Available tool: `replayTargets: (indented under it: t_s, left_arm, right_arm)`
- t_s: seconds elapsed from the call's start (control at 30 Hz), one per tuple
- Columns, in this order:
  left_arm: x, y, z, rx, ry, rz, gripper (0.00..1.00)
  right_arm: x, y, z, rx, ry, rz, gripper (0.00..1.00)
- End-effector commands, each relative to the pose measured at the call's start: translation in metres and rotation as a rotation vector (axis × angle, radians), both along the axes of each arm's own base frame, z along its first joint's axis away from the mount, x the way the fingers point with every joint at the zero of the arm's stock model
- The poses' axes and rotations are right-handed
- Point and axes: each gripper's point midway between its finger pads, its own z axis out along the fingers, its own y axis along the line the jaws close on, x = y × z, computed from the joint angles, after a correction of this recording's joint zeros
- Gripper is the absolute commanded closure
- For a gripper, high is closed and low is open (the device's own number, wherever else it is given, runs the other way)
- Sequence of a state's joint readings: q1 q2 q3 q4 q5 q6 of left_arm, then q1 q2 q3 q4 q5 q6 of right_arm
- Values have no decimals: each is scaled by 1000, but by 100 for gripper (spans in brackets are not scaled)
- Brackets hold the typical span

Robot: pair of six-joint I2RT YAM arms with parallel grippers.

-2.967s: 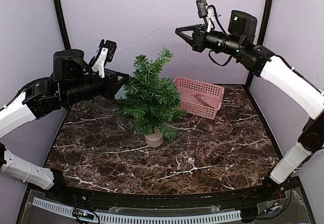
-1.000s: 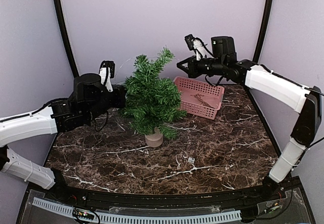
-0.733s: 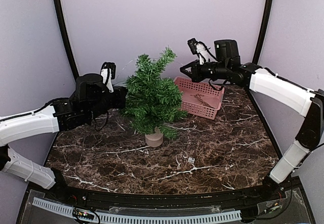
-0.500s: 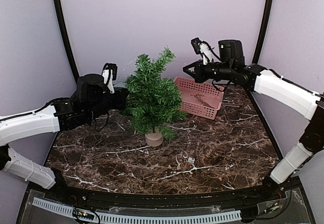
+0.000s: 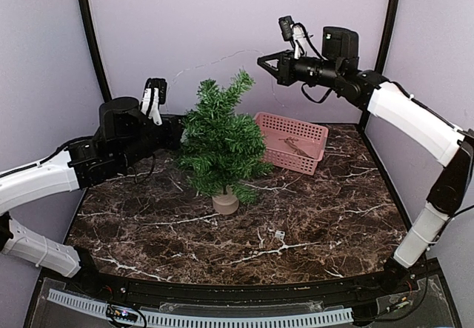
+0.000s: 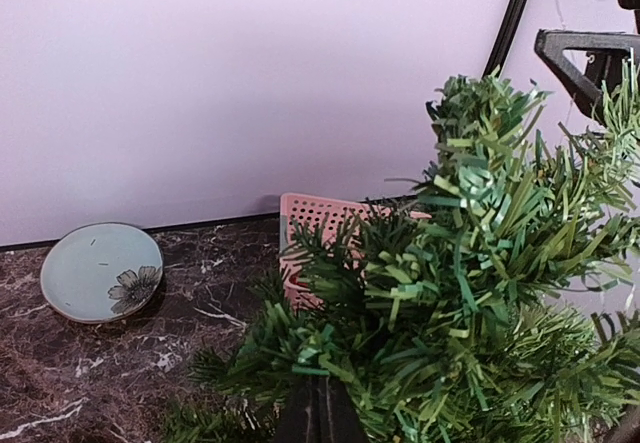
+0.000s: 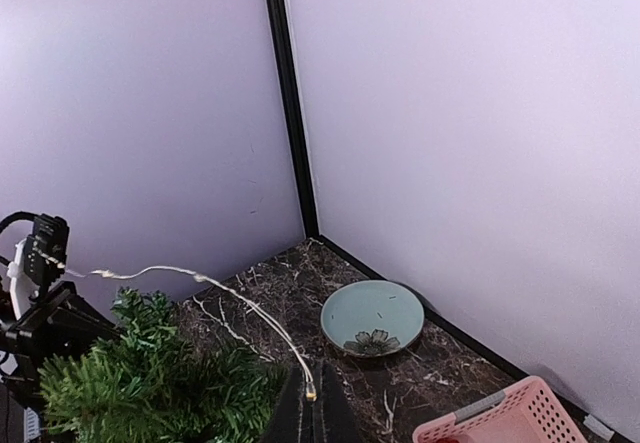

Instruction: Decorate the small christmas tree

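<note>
The small christmas tree [image 5: 222, 139] stands upright on its tan base [image 5: 225, 203] mid-table; its needles fill the right half of the left wrist view [image 6: 470, 293]. My right gripper [image 5: 261, 60] hovers high, above and right of the treetop, shut on the end of a thin pale wire [image 7: 200, 278]. The wire [image 5: 215, 60] arcs over the tree toward my left wrist. My left gripper [image 5: 180, 130] is pushed into the tree's left side with its jaws shut [image 6: 318, 408]. Needles hide whether it grips the wire.
A pink basket [image 5: 292, 141] sits behind and right of the tree with a small brown piece [image 5: 296, 148] inside. A pale green flowered plate [image 7: 372, 318] lies by the back wall. A tiny white bit [image 5: 280, 234] lies on the marble in front of the tree.
My right gripper has risen from beside the treetop to well above it, lifting the wire into a higher arc. My left arm has shifted slightly up and left, still at the tree.
</note>
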State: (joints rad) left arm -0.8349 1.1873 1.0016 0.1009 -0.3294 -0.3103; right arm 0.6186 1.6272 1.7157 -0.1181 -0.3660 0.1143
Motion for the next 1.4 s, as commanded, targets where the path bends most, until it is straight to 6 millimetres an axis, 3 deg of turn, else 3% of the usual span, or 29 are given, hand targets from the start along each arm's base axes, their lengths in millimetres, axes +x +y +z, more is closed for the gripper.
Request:
replayTargets:
  t_s: [0.0, 0.2, 0.37, 0.67, 1.0, 1.37]
  left_arm:
    - [3, 4, 19, -26, -10, 22, 100]
    - [8, 2, 13, -48, 38, 17, 100]
    - [12, -3, 3, -62, 95, 2, 100]
    - [7, -5, -20, -44, 164, -21, 100]
    - [1, -6, -31, -13, 183, -58, 100]
    - [-14, -7, -8, -50, 74, -145, 93]
  right_arm:
    - [31, 7, -18, -6, 56, -70, 100]
    - [52, 10, -39, -56, 107, -132, 100]
    - [56, 3, -61, -121, 149, -177, 100]
    - [23, -26, -76, -183, 155, -192, 100]
    - [-32, -27, -72, -154, 198, -17, 100]
    - [-48, -23, -107, -201, 280, 40, 100]
